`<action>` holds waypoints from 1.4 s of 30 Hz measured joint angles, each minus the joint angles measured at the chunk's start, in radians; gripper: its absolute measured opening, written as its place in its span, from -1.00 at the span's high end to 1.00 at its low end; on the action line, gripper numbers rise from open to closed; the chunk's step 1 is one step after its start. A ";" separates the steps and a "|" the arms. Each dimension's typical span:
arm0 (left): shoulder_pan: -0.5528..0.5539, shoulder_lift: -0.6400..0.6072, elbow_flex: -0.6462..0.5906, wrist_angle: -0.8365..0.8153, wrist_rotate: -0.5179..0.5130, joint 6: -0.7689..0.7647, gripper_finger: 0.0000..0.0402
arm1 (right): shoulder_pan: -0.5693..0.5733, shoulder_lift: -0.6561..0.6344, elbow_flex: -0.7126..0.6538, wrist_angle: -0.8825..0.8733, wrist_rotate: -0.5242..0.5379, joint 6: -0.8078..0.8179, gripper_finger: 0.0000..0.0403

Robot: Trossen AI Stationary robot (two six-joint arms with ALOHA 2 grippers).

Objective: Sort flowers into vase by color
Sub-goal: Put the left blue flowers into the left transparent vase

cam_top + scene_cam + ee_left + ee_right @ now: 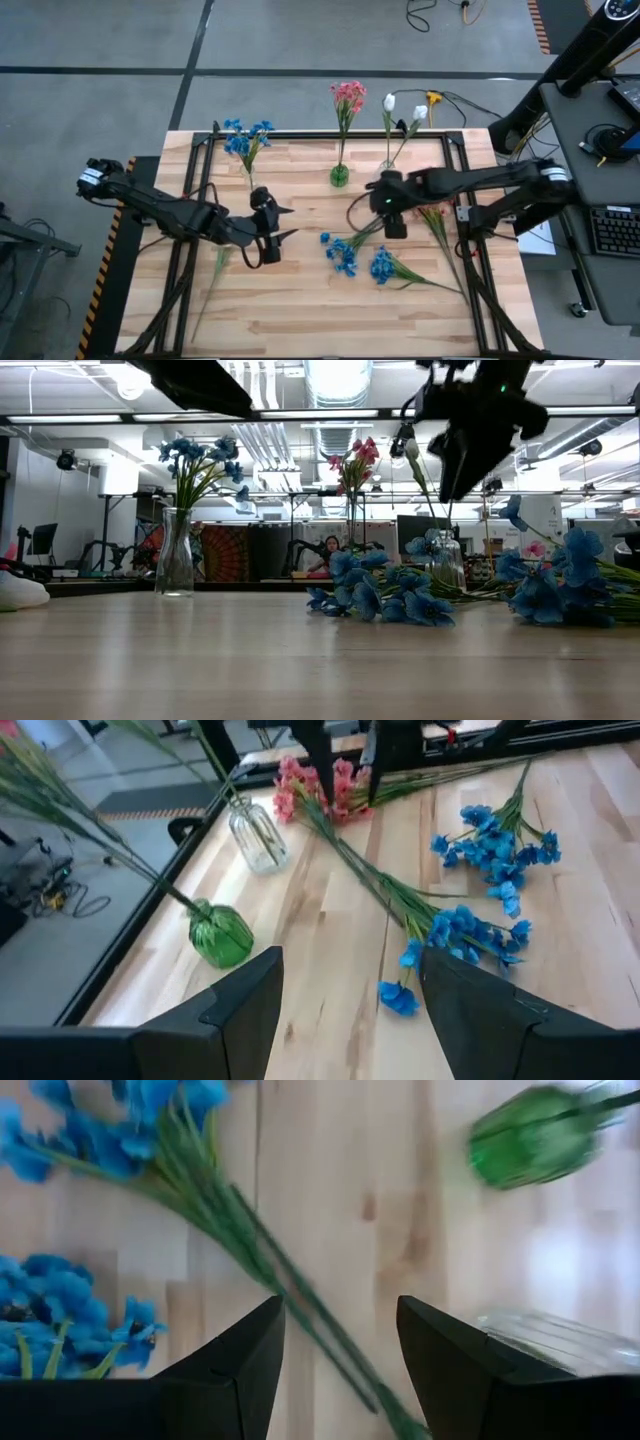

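Fingers of both grippers are seen spread and empty. From the high view, the right gripper (392,212) is held over the surface (300,300) just beside the stems of two blue sprigs: the nearer blue sprig (341,252) and the second blue sprig (382,266). The left gripper (270,232) is parked well apart to the left. Three vases are ranged along the far edge: blue flowers (243,138), pink flowers (348,98) in the green vase (339,176), and white buds (400,110).

From the low view, the loose blue blossoms (375,592) are shown lying flat, with the right gripper raised above them.

From the right wrist view, a green stem (270,1270) is framed between the parted fingers (220,1370).

A pick-up of a blue sprig is judged to be in hand; a descent and closure on the stem is called for next.
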 joint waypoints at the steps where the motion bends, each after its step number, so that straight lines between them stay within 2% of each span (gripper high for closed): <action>1: 0.000 0.000 0.001 -0.013 0.000 -0.008 -0.08 | 0.000 0.026 0.002 0.001 -0.004 0.000 0.07; 8: 0.000 0.000 0.004 -0.050 0.000 -0.033 -0.08 | 0.001 0.166 0.007 0.063 -0.104 0.003 0.07; 12: 0.000 0.000 0.005 -0.055 0.000 -0.033 -0.08 | 0.004 0.228 0.036 0.064 -0.120 0.026 0.06; 22: 0.000 0.000 0.005 -0.056 -0.001 -0.033 -0.08 | 0.056 0.369 0.122 0.065 -0.165 -0.024 -0.23; 27: 0.000 0.000 0.005 -0.062 -0.001 -0.033 -0.08 | 0.064 0.427 0.120 0.064 -0.165 -0.014 -0.26; 35: 0.000 0.000 0.005 -0.061 -0.003 -0.033 -0.08 | 0.063 0.480 0.120 0.096 -0.163 -0.011 -0.06; 42: 0.000 0.000 0.004 -0.060 -0.035 -0.033 -0.08 | 0.063 0.479 0.120 0.105 -0.164 -0.011 0.33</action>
